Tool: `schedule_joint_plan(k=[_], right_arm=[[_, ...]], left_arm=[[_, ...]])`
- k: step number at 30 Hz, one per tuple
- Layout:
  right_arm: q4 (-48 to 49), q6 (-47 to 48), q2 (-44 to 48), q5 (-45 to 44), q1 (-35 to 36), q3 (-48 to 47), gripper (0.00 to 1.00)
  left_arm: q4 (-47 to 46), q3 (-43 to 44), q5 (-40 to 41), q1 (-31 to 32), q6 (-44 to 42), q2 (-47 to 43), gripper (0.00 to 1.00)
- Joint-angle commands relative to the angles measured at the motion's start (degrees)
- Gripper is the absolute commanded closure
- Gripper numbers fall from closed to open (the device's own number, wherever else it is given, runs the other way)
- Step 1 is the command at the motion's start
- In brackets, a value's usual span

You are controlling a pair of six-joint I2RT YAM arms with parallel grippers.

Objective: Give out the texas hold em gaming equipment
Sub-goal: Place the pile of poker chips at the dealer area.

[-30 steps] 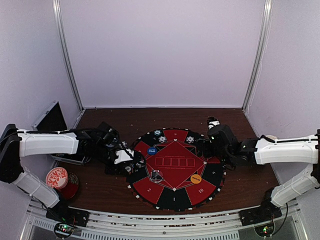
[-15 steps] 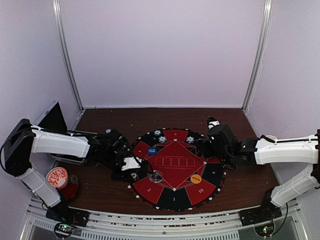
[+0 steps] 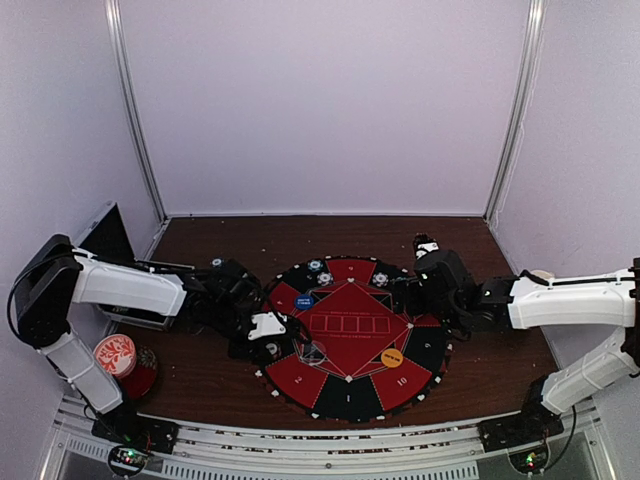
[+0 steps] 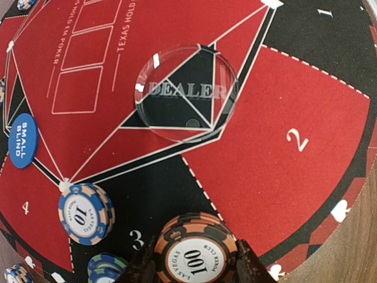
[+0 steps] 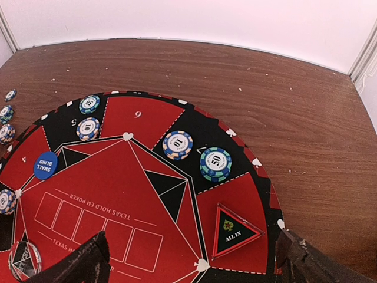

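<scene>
A short stack of orange-and-black "100" poker chips [image 4: 197,253] sits between the fingers of my left gripper [image 3: 268,335], which is shut on it, over black section 3 at the left rim of the round mat [image 4: 283,177]. Beside it lie blue-and-cream "10" chips [image 4: 86,213] and teal chips [image 4: 108,268]. The blue small-blind disc [image 4: 22,140], the clear dealer disc [image 4: 186,92] and the orange disc [image 3: 392,356] rest on the mat. My right gripper [image 5: 191,265] hangs open above the mat's right side, near a "10" stack [image 5: 178,145] and a "50" stack [image 5: 215,163].
A triangular "all in" marker [image 5: 235,231] lies on a red section under the right gripper. More chips [image 5: 88,128] sit at the mat's far edge. A red-and-white patterned disc [image 3: 113,355] and a black case [image 3: 105,240] stand at the left of the wooden table.
My left arm has shifted slightly right at the mat's rim, carrying the chip stack. The right arm has stayed still.
</scene>
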State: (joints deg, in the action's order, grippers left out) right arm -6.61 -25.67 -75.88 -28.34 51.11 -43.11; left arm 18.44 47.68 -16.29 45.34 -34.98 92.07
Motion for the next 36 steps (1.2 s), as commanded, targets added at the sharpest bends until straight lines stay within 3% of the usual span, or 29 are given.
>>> schedule_joint_plan(k=[1,17,28,36], right_arm=[[0.12,0.43,-0.67,-0.49,0.33,-0.52,0.00],[0.20,0.62,-0.77,0.10,0.37,-0.58,0.00],[0.15,0.71,-0.81,0.21,0.40,-0.68,0.00],[0.11,0.70,-0.50,0.30,0.42,-0.66,0.00]], left_arm=[[-2.98,1.49,-0.25,0.19,0.75,1.23,0.80],[-5.16,1.16,2.62,0.19,1.41,3.29,0.76],[-5.08,0.74,2.84,0.19,1.43,2.72,0.43],[-2.60,0.96,0.01,0.20,1.36,-1.86,0.39]])
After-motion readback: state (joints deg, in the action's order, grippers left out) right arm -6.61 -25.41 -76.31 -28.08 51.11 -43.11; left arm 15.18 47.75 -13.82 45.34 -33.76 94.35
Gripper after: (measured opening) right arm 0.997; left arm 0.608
